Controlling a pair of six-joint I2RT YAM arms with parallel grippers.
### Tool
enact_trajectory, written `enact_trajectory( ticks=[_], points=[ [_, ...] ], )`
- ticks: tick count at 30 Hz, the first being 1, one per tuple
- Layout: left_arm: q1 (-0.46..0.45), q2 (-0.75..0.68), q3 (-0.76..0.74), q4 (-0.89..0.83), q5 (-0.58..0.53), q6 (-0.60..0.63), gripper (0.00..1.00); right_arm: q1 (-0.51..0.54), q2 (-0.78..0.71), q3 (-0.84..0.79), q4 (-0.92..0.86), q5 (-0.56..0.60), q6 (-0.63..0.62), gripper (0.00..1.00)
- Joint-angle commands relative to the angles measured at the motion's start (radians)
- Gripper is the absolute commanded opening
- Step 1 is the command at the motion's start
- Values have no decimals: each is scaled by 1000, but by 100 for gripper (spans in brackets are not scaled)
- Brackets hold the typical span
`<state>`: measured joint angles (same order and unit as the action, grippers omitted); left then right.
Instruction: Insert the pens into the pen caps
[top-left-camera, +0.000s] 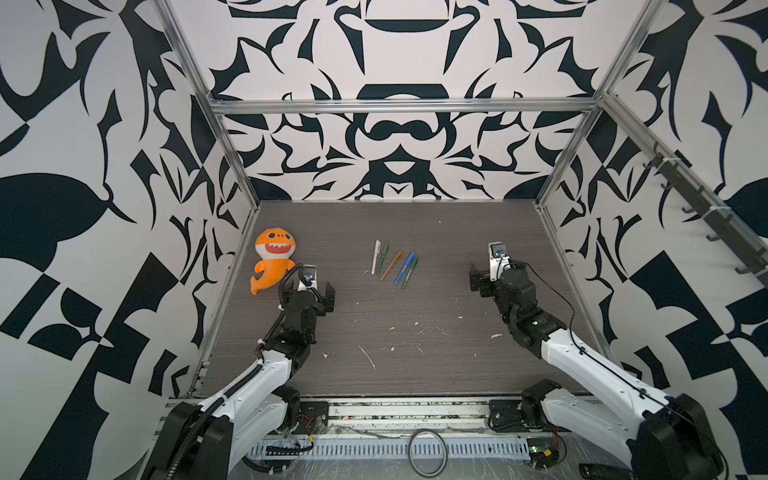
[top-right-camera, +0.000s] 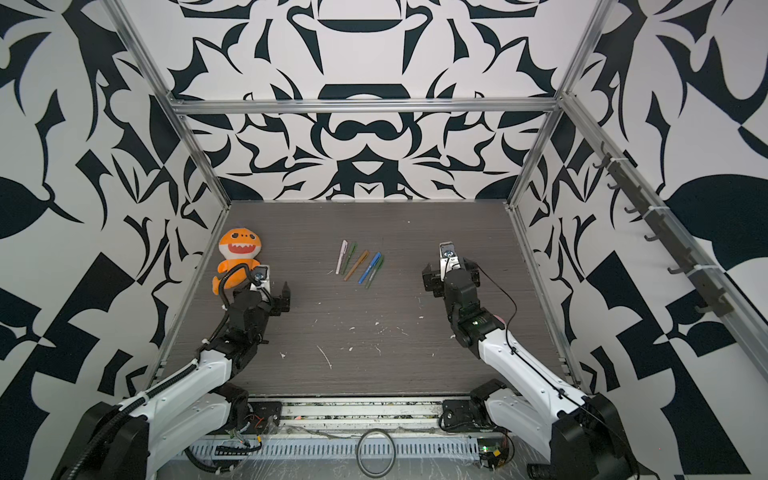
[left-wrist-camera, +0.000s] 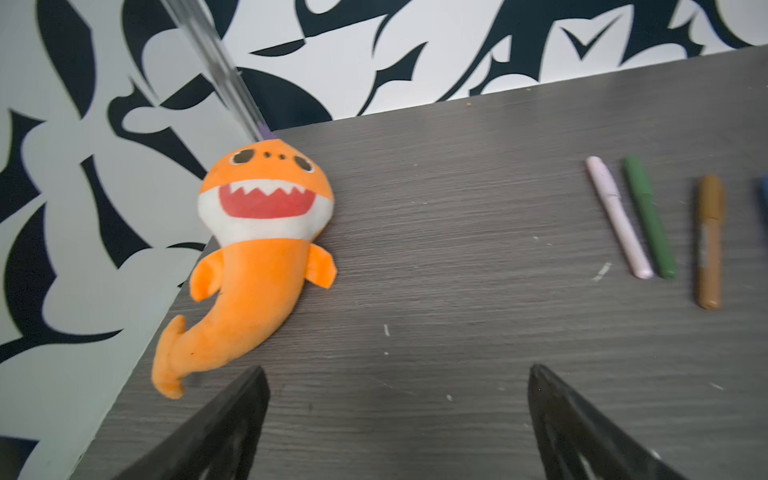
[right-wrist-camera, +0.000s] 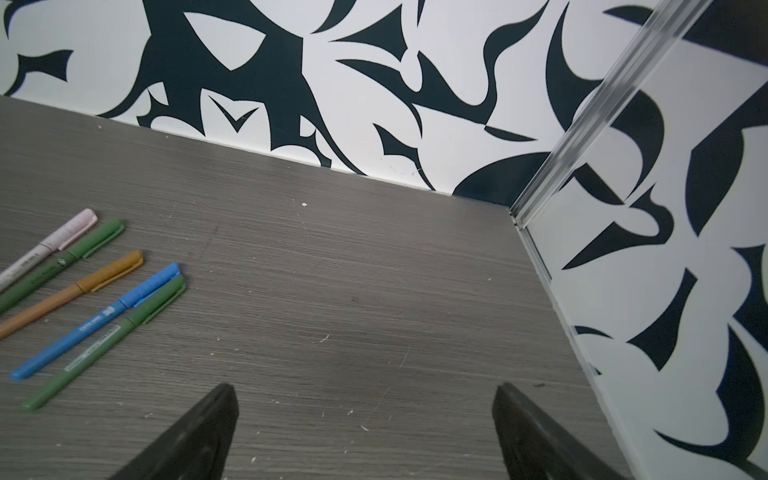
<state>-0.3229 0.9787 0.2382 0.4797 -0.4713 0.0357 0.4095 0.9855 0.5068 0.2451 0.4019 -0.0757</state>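
The left end effector (left-wrist-camera: 397, 368) and right end effector (right-wrist-camera: 365, 385) are open (holding nothing), with the capped pens (top-left-camera: 391, 265) between them.

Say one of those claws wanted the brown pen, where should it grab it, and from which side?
Probably mid-barrel on the brown pen, coming straight down from above with the jaws across its width. It lies flat on the table, so there is no way in from beneath, and bare surface shows along both its long sides for the jaws to settle into.
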Motion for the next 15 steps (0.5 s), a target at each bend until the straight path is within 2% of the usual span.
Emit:
enact_trajectory(
  ticks=[1,4,8,9,12,13,15],
  points=[
    [117,122,-24,330,154,-33,99,-47,-2,-42,157,-52,-182,99],
    [159,350,4,483,167,-4,99,-101,27,-89,224,-124,-243,99],
    [179,620,16,735,178,-4,99,-164,125,-150,329,-147,-254,99],
    [178,653,16,789,168,22,99,-188,156,-157,350,-161,-242,99],
    [195,557,59,535,184,-46,99,-259,232,-187,437,-218,-146,100],
    [219,564,67,532,225,-53,99,-278,253,-198,465,-260,-130,100],
    [242,600,69,592,232,-58,99,-295,288,-194,466,-259,-107,100]
  ],
)
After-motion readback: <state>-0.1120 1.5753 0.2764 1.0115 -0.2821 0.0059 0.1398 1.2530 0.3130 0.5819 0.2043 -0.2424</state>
